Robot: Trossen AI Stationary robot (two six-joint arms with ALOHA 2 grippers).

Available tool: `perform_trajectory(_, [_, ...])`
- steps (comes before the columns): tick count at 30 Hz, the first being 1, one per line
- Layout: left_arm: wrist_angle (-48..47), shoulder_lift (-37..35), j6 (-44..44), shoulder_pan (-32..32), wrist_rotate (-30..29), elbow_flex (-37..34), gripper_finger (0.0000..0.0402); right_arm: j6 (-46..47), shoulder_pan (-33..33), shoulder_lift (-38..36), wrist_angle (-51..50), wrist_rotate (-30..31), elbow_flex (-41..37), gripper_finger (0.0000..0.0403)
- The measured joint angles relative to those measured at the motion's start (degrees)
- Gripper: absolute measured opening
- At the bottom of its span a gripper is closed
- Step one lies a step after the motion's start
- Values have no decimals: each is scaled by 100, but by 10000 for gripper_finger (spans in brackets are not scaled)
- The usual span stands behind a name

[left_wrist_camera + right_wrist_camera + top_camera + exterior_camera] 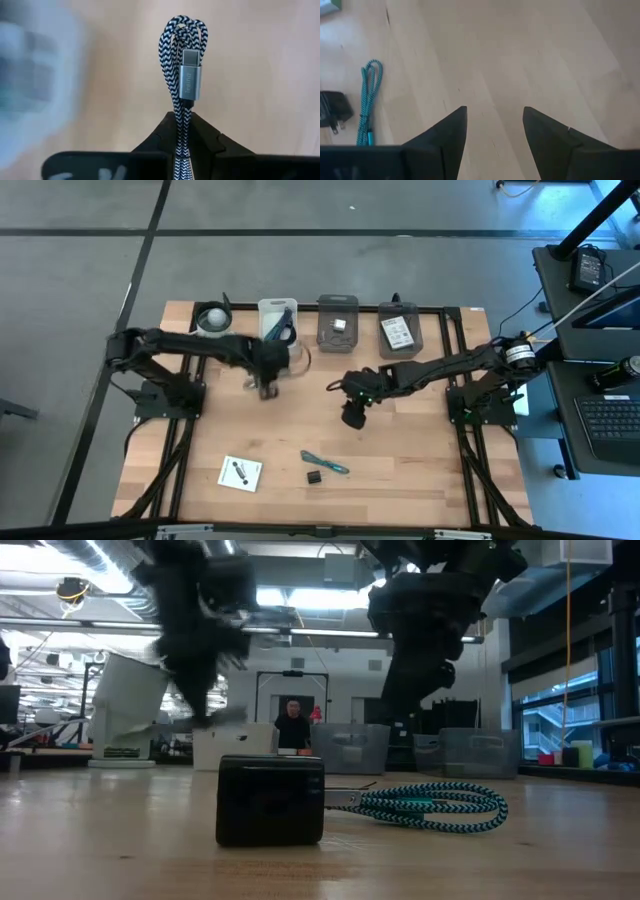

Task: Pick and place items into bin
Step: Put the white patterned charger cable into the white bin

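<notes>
My left gripper [268, 387] sits just near of the clear bin [278, 320] and is shut on a black-and-white braided cable [182, 60] with a grey plug [190, 75]. My right gripper [353, 418] hovers open over bare wood at mid-table, touching nothing. The wood shows between its fingers in the right wrist view [495, 117]. Toward the near edge lie a teal braided cable [325, 463], a small black block [315, 477] and a white printed card [240, 472]. The low view shows the black block [270, 798] resting flat, with the teal cable [430, 805] beside it. My left gripper pinches the folded cable bundle between its two fingers, on the strands just below the plug [180, 117]. Several strands run side by side through the fingers. The looped end [182, 25] and the plug stick out past the fingertips. The fingers point down at the table.
Two more clear bins [337, 320] [398, 330] and a round grey object [212, 317] stand along the far edge. Black frame rails run along the left and right table sides. Bare wood lies between the two grippers. A person shows far behind the table [292, 725].
</notes>
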Motion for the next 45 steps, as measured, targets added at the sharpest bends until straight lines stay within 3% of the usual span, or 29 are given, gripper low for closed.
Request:
perform_trajectory(10, [189, -474, -1101, 2162, 219, 1787, 19, 141, -29, 0, 322, 28, 0, 196])
perform_trajectory(18, [529, -38, -2345, 3617, 824, 1976, 20, 418, -29, 0, 339, 278, 0, 196])
perform_trajectory(30, [512, 1388, -2566, 3690, 1163, 1952, 28, 601, -29, 0, 325, 450, 0, 196])
perform_trajectory(45, [439, 1497, -2624, 3664, 981, 1952, 101, 584, -29, 0, 280, 450, -1, 196])
